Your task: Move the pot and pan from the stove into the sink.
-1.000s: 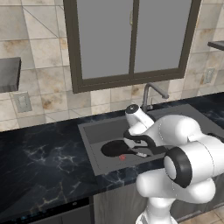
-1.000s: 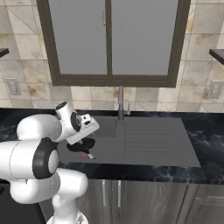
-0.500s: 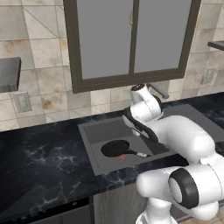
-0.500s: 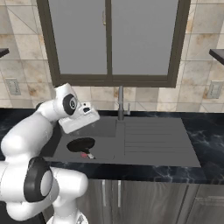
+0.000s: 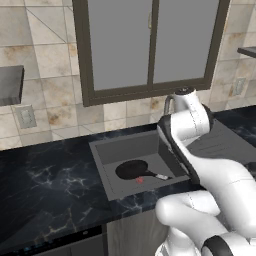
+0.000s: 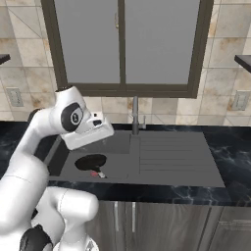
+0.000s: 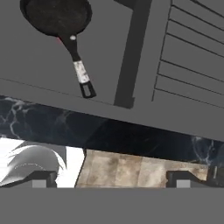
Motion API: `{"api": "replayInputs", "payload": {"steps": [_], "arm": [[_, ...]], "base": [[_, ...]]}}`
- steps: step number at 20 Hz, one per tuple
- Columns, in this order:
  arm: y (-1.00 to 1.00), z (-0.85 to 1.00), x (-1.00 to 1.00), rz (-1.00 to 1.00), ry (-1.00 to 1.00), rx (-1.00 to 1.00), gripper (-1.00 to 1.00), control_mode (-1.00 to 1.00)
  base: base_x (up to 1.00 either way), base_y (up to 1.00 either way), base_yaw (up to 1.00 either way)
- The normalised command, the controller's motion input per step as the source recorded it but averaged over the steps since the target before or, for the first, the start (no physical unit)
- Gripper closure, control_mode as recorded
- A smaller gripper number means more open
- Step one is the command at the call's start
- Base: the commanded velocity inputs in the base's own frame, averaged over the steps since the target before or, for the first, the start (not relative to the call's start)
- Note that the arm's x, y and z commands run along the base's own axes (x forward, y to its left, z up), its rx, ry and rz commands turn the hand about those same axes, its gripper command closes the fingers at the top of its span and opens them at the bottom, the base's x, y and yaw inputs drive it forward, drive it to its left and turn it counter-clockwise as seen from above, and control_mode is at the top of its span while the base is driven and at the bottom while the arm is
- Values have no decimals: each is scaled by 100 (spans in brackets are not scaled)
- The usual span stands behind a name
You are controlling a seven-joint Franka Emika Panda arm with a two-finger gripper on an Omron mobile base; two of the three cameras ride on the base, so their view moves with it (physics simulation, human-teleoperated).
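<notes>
The black pan [image 5: 132, 170] lies flat on the floor of the sink [image 5: 104, 156], its long handle pointing toward the front right. In the hand view the pan [image 7: 57, 16] is at the top left, well away from my fingertips [image 7: 42, 178]. My gripper [image 7: 113, 179] is open with nothing between its fingers. From the right base camera, the gripper [image 6: 93, 133] hangs above the left part of the sink [image 6: 120, 143], over the pan [image 6: 90, 162]. The pot and the stove are out of view.
A curved grey faucet [image 6: 136, 115] stands behind the basin, close to my wrist. A ridged drainboard [image 6: 171, 152] lies right of the basin. Black marble counter [image 5: 45, 180] surrounds the sink. A dark-framed window [image 6: 122, 44] fills the wall above.
My arm has risen out of the basin and the gripper now hangs well above the pan. The pan has stayed flat on the sink floor. The fingers stayed open.
</notes>
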Motion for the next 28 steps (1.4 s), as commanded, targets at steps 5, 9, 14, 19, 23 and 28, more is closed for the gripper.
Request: {"api": "replayInputs", "payload": {"steps": [5,9,14,19,23,28], "arm": [[-23,26,-73,1,-38,11,-100,-100],[-19,17,-58,0,-48,15,-100,-100],[-13,0,-33,0,-39,2,-100,-100],[0,0,0,0,0,0,-100,-100],[-1,-4,-10,0,0,0,-100,100],[0,0,0,0,0,0,-100,100]], "base": [[0,0,0],[0,0,0],[0,0,0],[0,0,0],[-32,-11,0],[-90,-38,0]]}}
